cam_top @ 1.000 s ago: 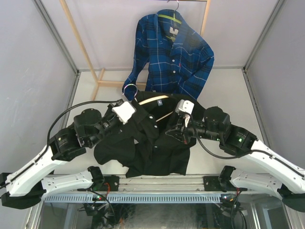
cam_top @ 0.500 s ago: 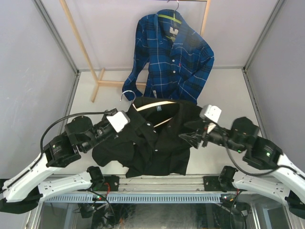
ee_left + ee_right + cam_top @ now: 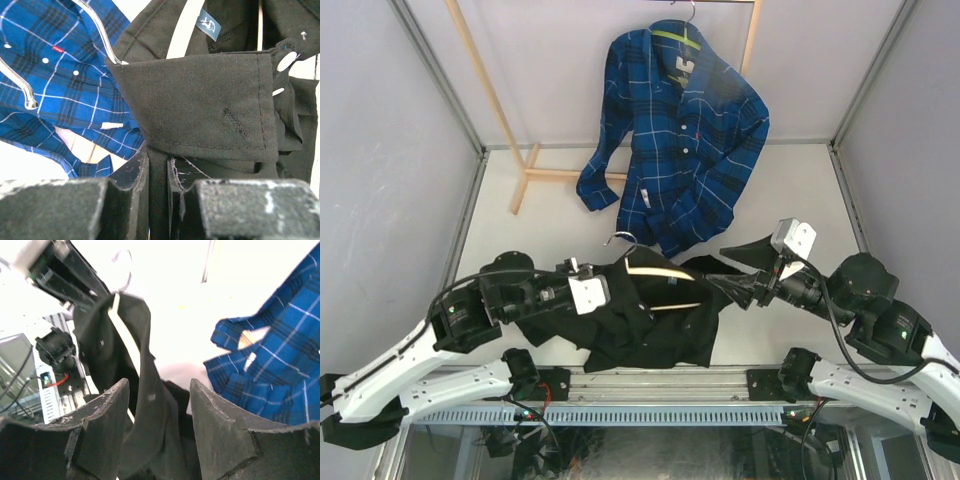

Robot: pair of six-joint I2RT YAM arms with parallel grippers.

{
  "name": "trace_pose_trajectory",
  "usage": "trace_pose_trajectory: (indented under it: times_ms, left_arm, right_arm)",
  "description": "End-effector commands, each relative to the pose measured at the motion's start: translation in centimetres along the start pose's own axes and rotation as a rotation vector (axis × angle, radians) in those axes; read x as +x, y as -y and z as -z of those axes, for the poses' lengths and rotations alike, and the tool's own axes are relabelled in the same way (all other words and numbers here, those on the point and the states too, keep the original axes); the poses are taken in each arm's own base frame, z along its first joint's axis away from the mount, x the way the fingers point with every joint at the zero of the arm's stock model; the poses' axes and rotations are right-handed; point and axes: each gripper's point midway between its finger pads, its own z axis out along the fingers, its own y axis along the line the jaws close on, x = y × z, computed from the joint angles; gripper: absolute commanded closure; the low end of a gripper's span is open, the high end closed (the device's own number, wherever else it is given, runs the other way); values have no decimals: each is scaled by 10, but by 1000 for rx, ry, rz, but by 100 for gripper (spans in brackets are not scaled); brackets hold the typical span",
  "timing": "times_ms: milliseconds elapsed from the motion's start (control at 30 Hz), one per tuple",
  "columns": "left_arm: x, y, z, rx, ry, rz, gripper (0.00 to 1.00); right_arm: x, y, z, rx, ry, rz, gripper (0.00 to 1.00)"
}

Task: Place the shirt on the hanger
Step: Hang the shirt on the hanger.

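Note:
The black shirt [image 3: 650,320] hangs from my left gripper above the table near the front, draped over the cream wooden hanger [image 3: 655,270], whose silver hook [image 3: 620,238] points toward the back. My left gripper [image 3: 610,292] is shut on the shirt's collar edge [image 3: 200,105]; the cloth is pinched between the fingers [image 3: 135,175]. The hanger arm [image 3: 182,30] and hook [image 3: 100,32] show just beyond. My right gripper [image 3: 735,268] stands open at the shirt's right side. In the right wrist view a loose fold of the shirt [image 3: 150,405] hangs between the spread fingers [image 3: 215,410], unpinched.
A blue plaid shirt [image 3: 675,120] hangs from a wooden rack [image 3: 485,95] at the back, its hem reaching close to the black shirt. Grey enclosure walls stand on both sides. A metal rail [image 3: 650,412] runs along the front edge.
The right gripper opened, let go of the black shirt and drew back to the right. The left arm carried the collar and hanger nearer and to the right.

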Motion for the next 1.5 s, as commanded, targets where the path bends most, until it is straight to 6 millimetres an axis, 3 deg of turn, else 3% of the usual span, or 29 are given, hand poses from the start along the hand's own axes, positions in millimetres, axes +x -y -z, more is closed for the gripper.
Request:
trace_pose_trajectory:
  times_ms: [0, 133, 333, 467, 800, 1133, 1467]
  left_arm:
    - [-22, -2, -3, 1, 130, -101, 100]
    - [-11, 1, -9, 16, 103, -210, 100]
    - [-9, -5, -11, -22, 110, -283, 100]
    - [-9, -8, -13, -34, 107, -294, 100]
    - [-10, -5, -18, -13, 114, -298, 100]
    - [-10, -3, -19, -3, 117, -293, 100]
    - [-9, -2, -21, -5, 111, -269, 100]
  right_arm:
    - [-48, -18, -14, -101, 162, -22, 49]
    - [-61, -25, -36, -150, 198, -89, 49]
    - [-60, -27, -70, -228, 147, -226, 48]
    - [-63, -36, -77, -318, 152, -253, 47]
    - [-49, -44, -99, -397, 107, -246, 50]
    - [-38, -38, -120, -375, 84, -269, 65]
    - [-36, -48, -126, -430, 80, -261, 92]
